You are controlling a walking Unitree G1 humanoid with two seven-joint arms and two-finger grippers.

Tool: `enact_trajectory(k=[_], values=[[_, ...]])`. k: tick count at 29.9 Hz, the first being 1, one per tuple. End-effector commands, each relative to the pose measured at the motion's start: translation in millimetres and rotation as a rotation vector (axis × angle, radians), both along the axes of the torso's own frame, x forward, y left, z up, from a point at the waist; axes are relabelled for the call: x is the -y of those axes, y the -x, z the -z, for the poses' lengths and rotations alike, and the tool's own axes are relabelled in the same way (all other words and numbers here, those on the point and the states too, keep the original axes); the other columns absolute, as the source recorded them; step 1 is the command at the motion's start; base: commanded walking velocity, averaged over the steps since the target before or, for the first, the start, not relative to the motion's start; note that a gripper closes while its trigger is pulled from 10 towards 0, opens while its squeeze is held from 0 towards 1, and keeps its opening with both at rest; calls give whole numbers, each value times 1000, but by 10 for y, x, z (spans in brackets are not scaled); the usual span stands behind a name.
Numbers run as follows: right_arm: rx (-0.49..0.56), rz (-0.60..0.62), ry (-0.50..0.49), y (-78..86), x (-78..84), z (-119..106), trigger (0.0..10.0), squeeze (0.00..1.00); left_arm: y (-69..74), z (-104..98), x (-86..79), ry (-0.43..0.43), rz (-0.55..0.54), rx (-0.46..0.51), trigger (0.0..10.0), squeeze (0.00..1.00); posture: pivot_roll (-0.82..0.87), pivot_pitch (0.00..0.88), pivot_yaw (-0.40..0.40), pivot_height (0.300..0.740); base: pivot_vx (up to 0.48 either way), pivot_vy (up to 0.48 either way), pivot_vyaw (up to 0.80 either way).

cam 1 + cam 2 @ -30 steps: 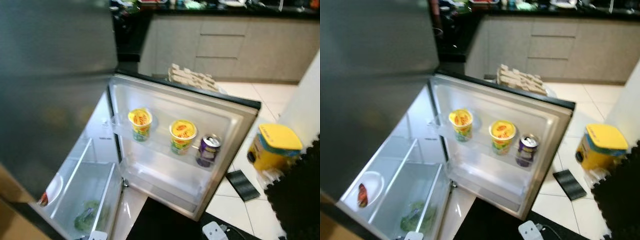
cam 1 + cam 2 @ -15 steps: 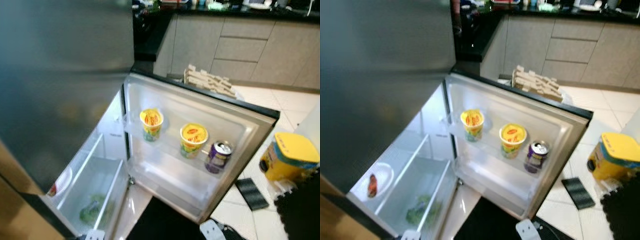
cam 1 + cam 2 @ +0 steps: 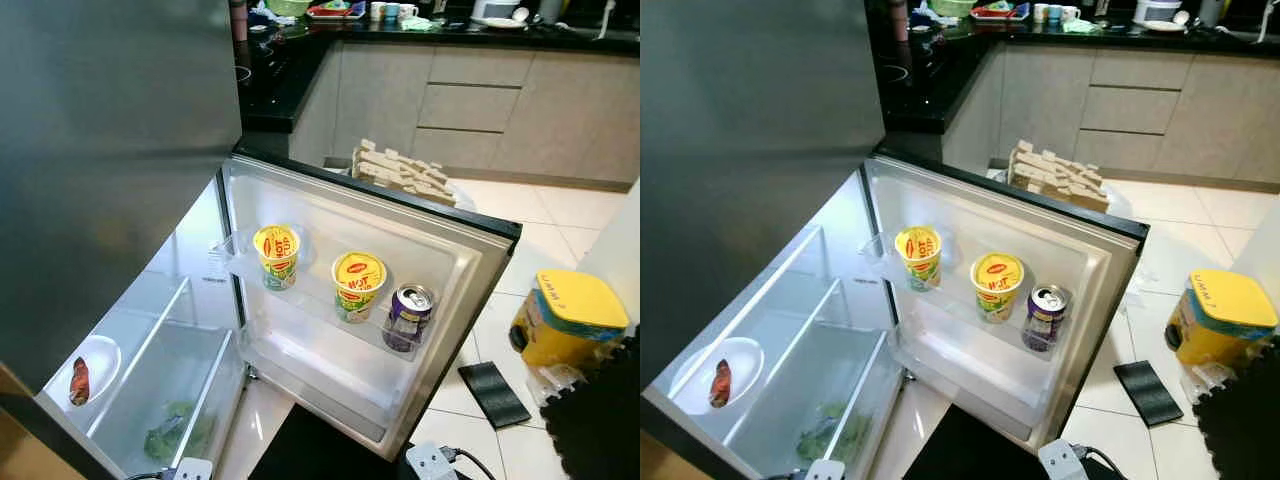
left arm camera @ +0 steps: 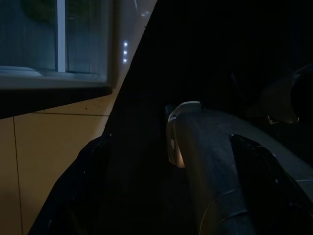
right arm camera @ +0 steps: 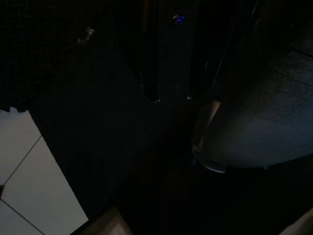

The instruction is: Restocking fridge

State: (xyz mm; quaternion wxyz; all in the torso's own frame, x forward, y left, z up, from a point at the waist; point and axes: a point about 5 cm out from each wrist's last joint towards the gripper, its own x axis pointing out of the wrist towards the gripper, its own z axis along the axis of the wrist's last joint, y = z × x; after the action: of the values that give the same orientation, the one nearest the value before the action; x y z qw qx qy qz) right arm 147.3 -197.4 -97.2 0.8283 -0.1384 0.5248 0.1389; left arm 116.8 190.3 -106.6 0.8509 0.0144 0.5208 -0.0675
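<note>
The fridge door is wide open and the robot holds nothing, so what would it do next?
Probably turn to fetch another item. The fridge door stands open, its shelf holding only two noodle cups and a can, with bare room below.

Home kitchen, open fridge [image 3: 330,260], cabinet drawers [image 3: 470,105], probably hob [image 3: 262,70]
</note>
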Motion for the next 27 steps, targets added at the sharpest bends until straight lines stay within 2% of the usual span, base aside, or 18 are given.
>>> enact_trajectory(k=[1, 8, 12, 13, 14, 16, 21, 24, 25, 27], values=[[-6, 4, -2, 2, -6, 3, 10000, 0, 12, 9, 33, 5, 3, -9, 10000, 0, -26, 0, -22, 740, 0, 0, 0], [-5, -16, 17, -55, -13, -14, 10000, 0, -49, -5, 56, 4, 20, 0, 10000, 0, -31, 0, -14, 740, 0, 0, 0], [-16, -91, 48, -31, -13, -6, 10000, 0, -3, 10, 108, 1, 143, -19, 10000, 0, -24, 0, -18, 740, 0, 0, 0], [-16, -91, 48, -31, -13, -6, 10000, 0, -3, 10, 108, 1, 143, -19, 10000, 0, -24, 0, -18, 740, 0, 0, 0], [-11, -15, 48, -28, 30, -8, 10000, 0, -2, 8, 54, -3, 71, -18, 10000, 0, -23, 0, -21, 740, 0, 0, 0], [3, 26, 41, -53, 49, -20, 10000, 0, -31, -6, 3, 5, -14, -2, 10000, 0, -26, 0, -19, 740, 0, 0, 0], [13, -32, 48, -84, 41, -34, 10000, 0, -58, -17, 11, 2, 39, 10, 10000, 0, -28, 0, -18, 740, 0, 0, 0], [-16, -19, 54, 16, 32, 8, 10000, 0, 68, 24, 13, -3, 15, -31, 10000, 0, -32, 0, -22, 740, 0, 0, 0], [-16, -19, 54, 16, 32, 8, 10000, 0, 68, 24, 13, -3, 15, -31, 10000, 0, -32, 0, -22, 740, 0, 0, 0], [-50, -64, 67, 148, 15, 56, 10000, 0, 150, 47, 47, 3, 18, -43, 10000, 0, -35, 0, -15, 740, 0, 0, 0]])
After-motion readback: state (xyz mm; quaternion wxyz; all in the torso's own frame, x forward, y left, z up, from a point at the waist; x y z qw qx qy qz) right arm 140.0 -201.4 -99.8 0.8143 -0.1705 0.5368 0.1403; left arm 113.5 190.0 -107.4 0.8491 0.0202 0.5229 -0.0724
